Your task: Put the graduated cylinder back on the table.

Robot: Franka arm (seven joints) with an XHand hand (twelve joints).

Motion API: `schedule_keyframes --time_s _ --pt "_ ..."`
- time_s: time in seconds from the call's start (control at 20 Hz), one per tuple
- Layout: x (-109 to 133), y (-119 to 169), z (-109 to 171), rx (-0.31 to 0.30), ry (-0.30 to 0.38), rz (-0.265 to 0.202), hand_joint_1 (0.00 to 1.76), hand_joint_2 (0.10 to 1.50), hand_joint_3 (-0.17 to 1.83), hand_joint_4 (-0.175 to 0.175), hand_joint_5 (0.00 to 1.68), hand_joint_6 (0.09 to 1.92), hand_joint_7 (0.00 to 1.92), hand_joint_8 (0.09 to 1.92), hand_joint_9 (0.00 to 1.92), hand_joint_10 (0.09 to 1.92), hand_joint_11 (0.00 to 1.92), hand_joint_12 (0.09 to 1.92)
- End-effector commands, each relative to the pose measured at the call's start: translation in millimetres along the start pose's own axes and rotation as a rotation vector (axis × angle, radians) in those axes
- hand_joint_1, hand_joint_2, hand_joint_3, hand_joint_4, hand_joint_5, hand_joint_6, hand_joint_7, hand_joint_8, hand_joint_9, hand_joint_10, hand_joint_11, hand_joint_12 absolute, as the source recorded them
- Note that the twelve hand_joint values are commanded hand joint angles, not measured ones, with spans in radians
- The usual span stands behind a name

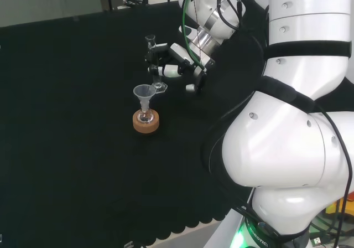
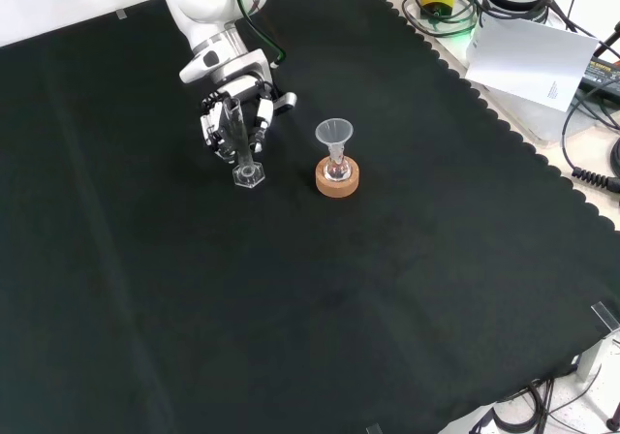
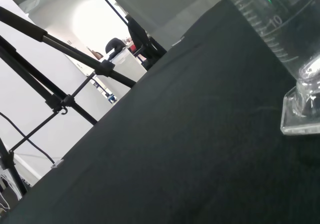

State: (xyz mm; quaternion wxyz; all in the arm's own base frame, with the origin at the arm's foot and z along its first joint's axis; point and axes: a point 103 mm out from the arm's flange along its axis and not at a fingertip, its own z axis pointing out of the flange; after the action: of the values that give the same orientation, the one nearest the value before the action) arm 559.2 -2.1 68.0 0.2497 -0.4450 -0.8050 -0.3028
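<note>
A clear graduated cylinder [image 1: 154, 63] stands upright, its hexagonal foot [image 2: 249, 175] down at the black cloth. The hand [image 1: 178, 66] has its fingers curled round the tube from the right in the head view. In the front view the hand [image 2: 232, 122] comes in from above and wraps the tube around its middle. The wrist view shows the cylinder [image 3: 280, 39] with its scale marks close up. Its foot [image 3: 299, 115] looks level with the cloth, though I cannot tell whether they touch.
A small flask with a clear funnel [image 1: 144, 94] stands on a cork ring [image 1: 146, 122] just in front of the cylinder; in the front view the ring [image 2: 337, 178] is to its right. A white sheet [image 2: 531, 58] and cables lie beyond the cloth's scalloped edge.
</note>
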Motion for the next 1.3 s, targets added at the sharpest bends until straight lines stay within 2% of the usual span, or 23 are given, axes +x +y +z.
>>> schedule_keyframes --time_s 0.05,0.2,0.4,0.55,0.95,1.3 --pt "-2 -3 2 0.018 0.006 0.000 1.10 1.12 -0.03 -0.017 0.79 0.76 0.88 0.56 1.29 0.09 1.04 0.89" --pt "-2 -4 0 0.022 0.005 -0.003 1.08 1.08 -0.08 -0.007 0.72 0.63 0.80 0.55 1.24 0.09 0.95 0.94" --pt "-1 -5 0 0.037 -0.006 -0.008 0.99 1.02 -0.16 -0.022 0.54 0.54 0.70 0.56 1.15 0.09 0.84 1.03" --pt "-2 -5 -2 0.035 -0.004 0.011 0.95 0.99 -0.17 -0.026 0.44 0.45 0.66 0.57 1.10 0.09 0.76 1.10" --pt "-5 -4 -13 0.044 -0.006 0.043 0.84 0.94 -0.17 -0.029 0.41 0.30 0.56 0.57 1.00 0.09 0.56 1.24" --pt "0 -9 -38 0.047 -0.027 0.078 0.77 0.90 -0.17 -0.039 0.36 0.11 0.23 0.63 0.73 0.09 0.34 1.32"
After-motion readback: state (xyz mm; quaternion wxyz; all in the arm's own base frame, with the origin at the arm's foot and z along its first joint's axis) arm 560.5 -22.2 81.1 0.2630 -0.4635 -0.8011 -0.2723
